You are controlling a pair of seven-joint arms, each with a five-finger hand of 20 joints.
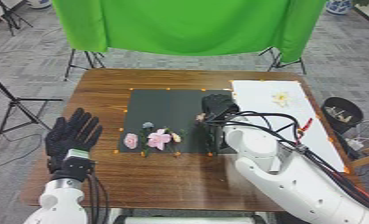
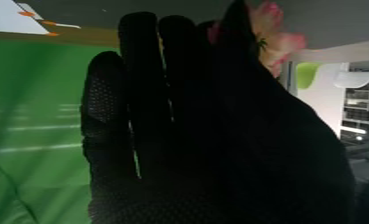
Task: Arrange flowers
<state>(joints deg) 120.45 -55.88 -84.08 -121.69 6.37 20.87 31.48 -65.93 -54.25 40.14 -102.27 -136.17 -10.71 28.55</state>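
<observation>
My right hand (image 1: 219,104) is over the right part of the dark mat (image 1: 167,105), with a pinkish flower (image 1: 200,117) at its left side. In the right wrist view, a pink flower (image 2: 278,42) with a darker centre shows beside the thumb of my right hand (image 2: 198,135), pinched between thumb and fingers; its stem is hidden. Near the mat's front edge lie a round pink flower (image 1: 131,141), a larger pink bloom (image 1: 159,139), a small pale pink one (image 1: 176,137) and a grey-blue one (image 1: 148,125). My left hand (image 1: 72,135) is open at the table's left side.
A pale yellow flower (image 1: 281,97) lies on the white sheet (image 1: 256,92) at the right of the brown table (image 1: 154,185). Orange markers line both mat and sheet. A dark bin (image 1: 343,109) stands off the right edge, and a green cloth (image 1: 189,25) hangs behind the table.
</observation>
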